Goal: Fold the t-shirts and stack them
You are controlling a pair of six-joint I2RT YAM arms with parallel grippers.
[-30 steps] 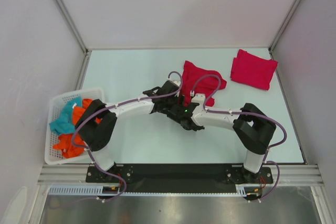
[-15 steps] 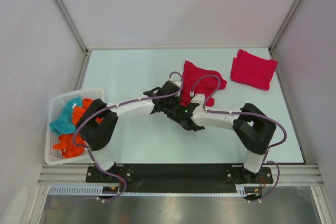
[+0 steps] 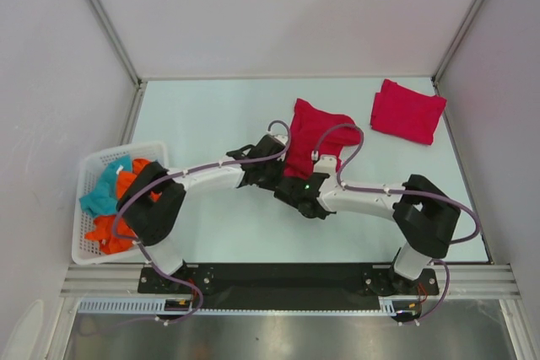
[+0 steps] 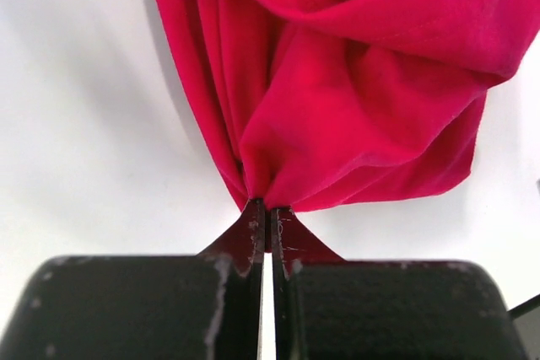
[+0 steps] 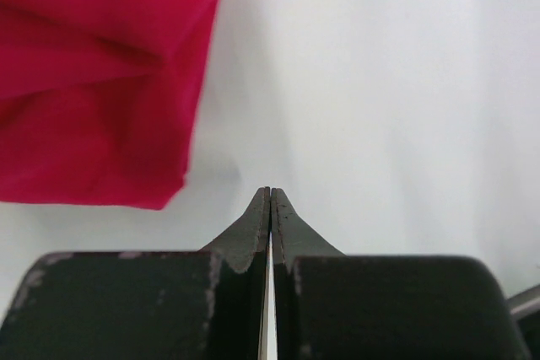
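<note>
Arms (image 3: 211,176) reach inward, wrists low, meeting over desk (image 3: 202,115). Left fingers (image 4: 260,218) pinched shut on crumpled t-shirt (image 4: 354,107) edge, cloth bunched just beyond tips. Right fingers (image 5: 263,208) shut, empty; same cloth ahead-left, apart.

Two crimson t-shirts (image 3: 314,131) (image 3: 407,112), one basket (image 3: 93,255), two arms (image 3: 211,176) (image 3: 363,198).

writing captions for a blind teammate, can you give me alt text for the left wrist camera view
The left arm's fingers, shut together at the bottom centre, pinch a gathered edge of a red t-shirt. The cloth fans out in folds up and to the right over a white table.
</note>
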